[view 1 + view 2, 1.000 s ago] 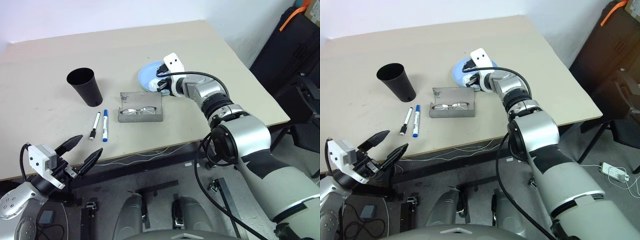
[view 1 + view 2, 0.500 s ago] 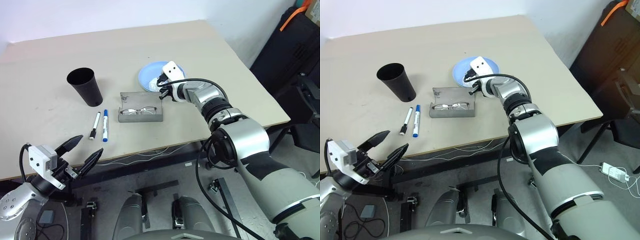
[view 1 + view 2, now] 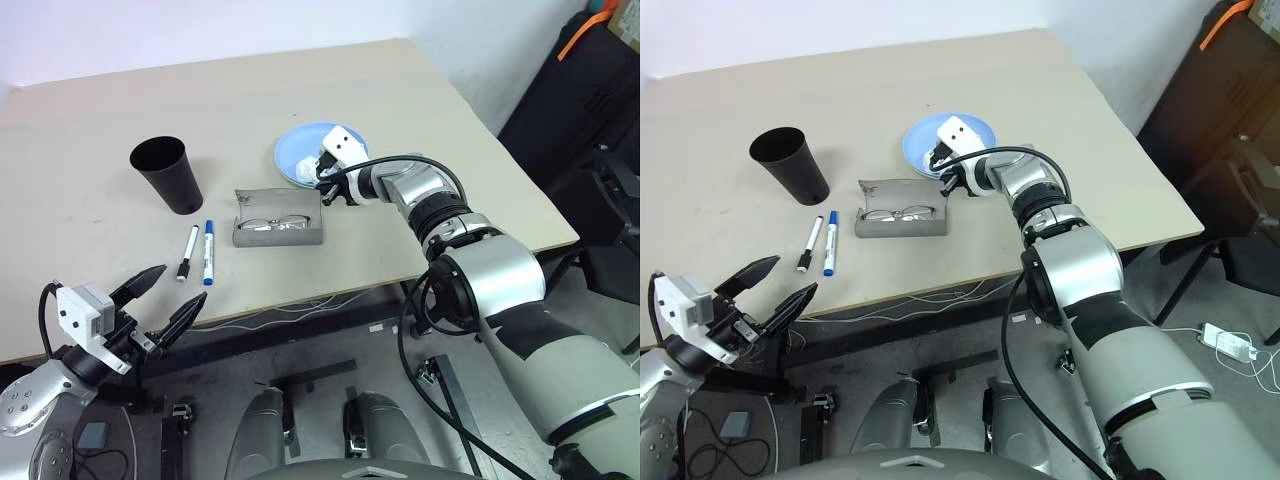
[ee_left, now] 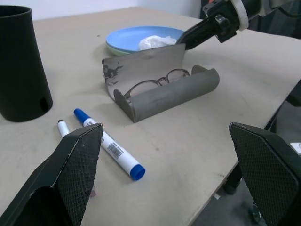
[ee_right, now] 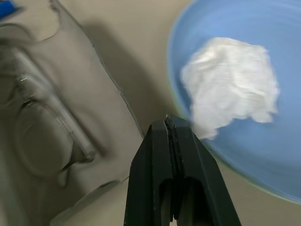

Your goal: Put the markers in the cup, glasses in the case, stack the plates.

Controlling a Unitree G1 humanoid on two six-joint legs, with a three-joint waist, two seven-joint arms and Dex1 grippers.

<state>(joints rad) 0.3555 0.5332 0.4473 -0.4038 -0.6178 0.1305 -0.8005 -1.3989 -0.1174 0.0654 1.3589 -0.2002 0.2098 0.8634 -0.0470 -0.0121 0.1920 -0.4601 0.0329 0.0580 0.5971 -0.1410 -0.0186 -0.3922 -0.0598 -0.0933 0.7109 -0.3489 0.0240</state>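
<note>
Spread wide, the left gripper [image 3: 158, 298] hangs in front of the near edge of the table [image 3: 100, 110] with nothing between its two black fingers [image 4: 77, 174]. Farther in, the right gripper [image 5: 171, 129] has its jaws pressed flat together, empty, its tip poised at the upper corner of the case flap on the side toward the plates.

Nearest on the tabletop lie the markers, side by side and almost parallel, just apart: the black-capped marker [image 3: 189, 252] on the robot's left and the blue-capped marker [image 3: 209, 251] to its right, both flat on the wood. Just to their right sits the grey case [image 3: 278, 218], open, with its flap standing up on the far side. The glasses [image 3: 277, 222] rest inside the trough of the case, lenses facing up toward the flap.

Behind the markers, toward the left, the black cup [image 3: 166, 174] stands upright and empty as far as can be seen, well clear of the pens. Beyond the case on the right, the light blue plate [image 3: 300, 150] sits on top of the pale green plate [image 4: 111, 48], whose rim peeks out beneath it. A crumpled white tissue [image 5: 230, 84] lies in the blue plate.
</note>
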